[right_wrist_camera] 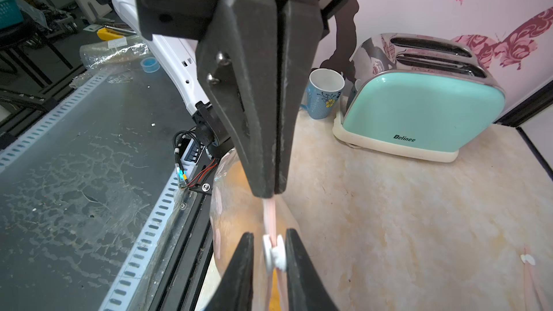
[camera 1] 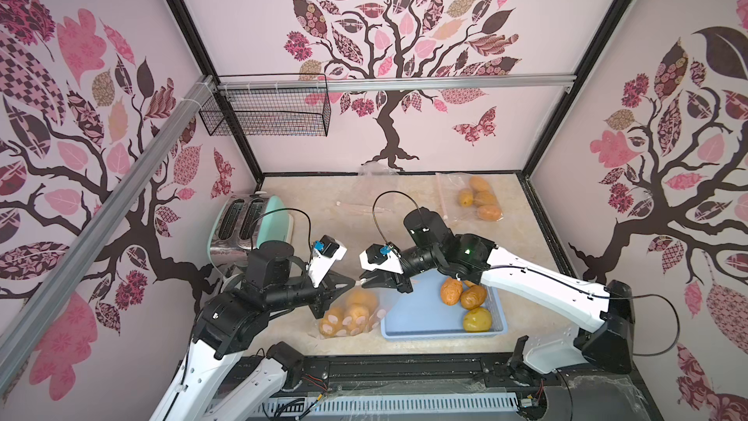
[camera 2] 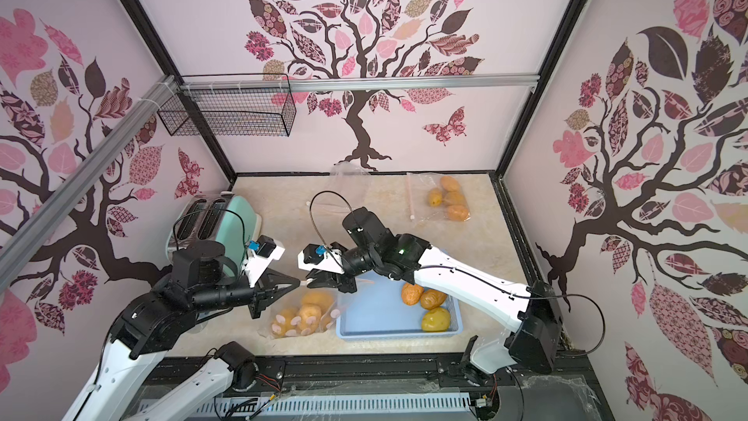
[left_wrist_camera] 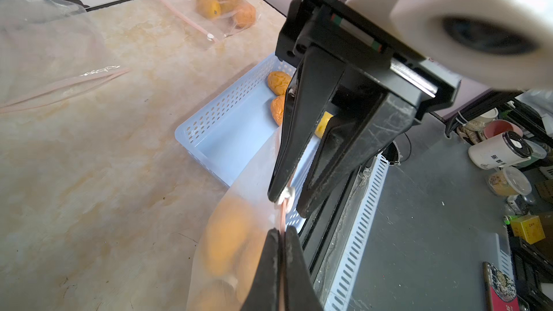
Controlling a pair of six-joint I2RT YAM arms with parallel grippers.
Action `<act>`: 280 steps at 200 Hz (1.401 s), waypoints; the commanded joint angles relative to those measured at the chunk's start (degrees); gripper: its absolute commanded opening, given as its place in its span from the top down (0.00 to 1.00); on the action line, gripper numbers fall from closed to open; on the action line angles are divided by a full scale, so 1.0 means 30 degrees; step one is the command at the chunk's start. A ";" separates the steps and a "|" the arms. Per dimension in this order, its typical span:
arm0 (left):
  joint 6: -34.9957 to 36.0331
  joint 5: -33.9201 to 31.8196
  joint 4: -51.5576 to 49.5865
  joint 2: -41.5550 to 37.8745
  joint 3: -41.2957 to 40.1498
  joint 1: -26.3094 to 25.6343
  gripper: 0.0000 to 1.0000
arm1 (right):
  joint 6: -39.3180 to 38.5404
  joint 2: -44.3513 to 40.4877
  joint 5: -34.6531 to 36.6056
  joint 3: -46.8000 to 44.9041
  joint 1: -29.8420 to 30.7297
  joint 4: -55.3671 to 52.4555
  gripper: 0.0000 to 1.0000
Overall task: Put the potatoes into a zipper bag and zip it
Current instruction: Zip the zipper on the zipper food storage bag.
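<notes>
Several potatoes (left_wrist_camera: 230, 240) hazy inside zipper bag (left_wrist_camera: 257, 175), partly behind left gripper (left_wrist_camera: 282, 231).

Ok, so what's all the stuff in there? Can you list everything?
table: one, beige marble, under everything
basket: one, pale blue, near edge
potatoes: four showing in basket, three orange-brown, one yellow-green
front bag: one, clear with pink dots, beside basket, potatoes inside
back bag: one, clear, far right corner, four orange potatoes inside
empty bag: one, clear, far middle
toaster: one, mint and chrome, left
mug: one, blue, beside toaster
rack: one, black wire, back wall
arms: two, white and black
left jaws: black, shut on front bag's pink strip
right jaws: black, either side of its white slider; grip unclear
</notes>
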 commanded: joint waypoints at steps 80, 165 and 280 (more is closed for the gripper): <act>0.0183 0.0520 0.0349 -0.0166 0.0533 0.0061 1.00 | 0.0054 0.0444 -0.0104 0.0528 0.0118 -0.0368 0.78; 0.0201 0.0291 0.0455 -0.0314 0.0430 0.0052 1.00 | -0.0028 0.0525 -0.0146 0.0532 0.0132 -0.0455 0.94; 0.1009 -0.4550 -0.2113 -0.1541 0.5050 0.0061 1.00 | 0.1757 -0.1771 0.3086 0.0656 0.0118 -0.3003 1.00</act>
